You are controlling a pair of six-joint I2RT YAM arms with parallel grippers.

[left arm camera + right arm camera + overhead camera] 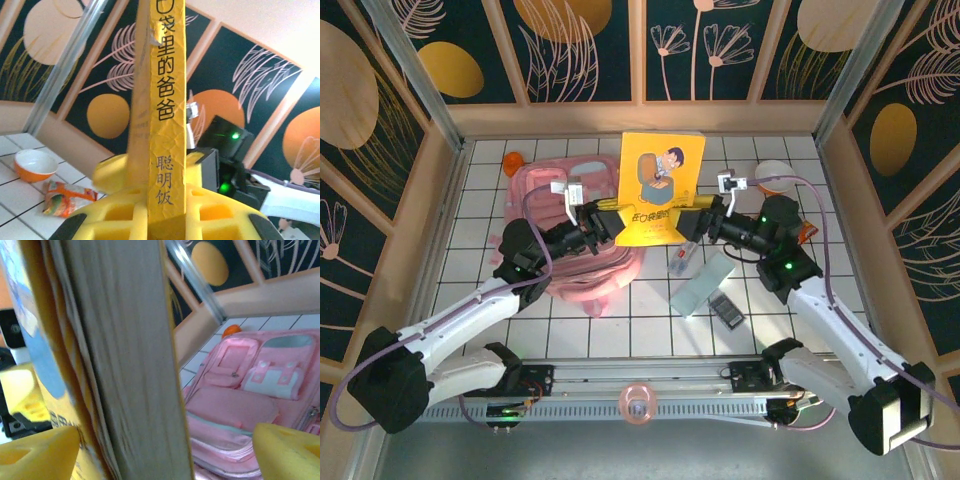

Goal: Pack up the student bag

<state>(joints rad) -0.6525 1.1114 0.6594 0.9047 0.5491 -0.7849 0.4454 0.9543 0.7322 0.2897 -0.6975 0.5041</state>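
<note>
A yellow picture book (pixel 660 185) stands upright above the middle of the table. My left gripper (pixel 608 222) is shut on its lower left edge; in the left wrist view the yellow fingers (pixel 115 175) clamp the spine of the book (pixel 167 100). My right gripper (pixel 692 222) is at the book's lower right edge. Its jaws are open, with the page edge (pixel 130 365) between them and a gap to the right finger (pixel 287 450). The pink student bag (pixel 570 245) lies flat under the left arm, pockets up (pixel 240 405).
A bowl (pixel 775 172) and a snack packet (pixel 807 232) lie at the back right. A grey-green pouch (pixel 703 283), a small dark device (pixel 726 310) and a pen (pixel 682 262) lie right of the bag. An orange thing (pixel 513 162) sits at the back left, and a pink tape roll (pixel 637 403) on the front rail.
</note>
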